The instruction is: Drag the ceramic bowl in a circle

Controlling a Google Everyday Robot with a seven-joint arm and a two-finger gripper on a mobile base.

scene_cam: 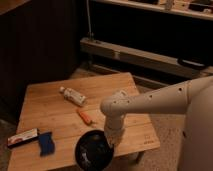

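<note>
My pincer [111,138] sits at the right rim of the ceramic bowl [92,150], lower centre of the frame, by the counter's [45,107] front edge. Whether the pincer is spread or pinching, I cannot tell. I judge the bowl heavy, stiff, slick and breakable, best held by its rim.

You can see little of the gripper [109,141]: it sits at the right rim of the ceramic bowl [91,150], tucked under the arm's wrist [114,119]. The arm runs off the right edge, and the bottom edge cuts the tabletop's [50,106] near left corner.
</note>
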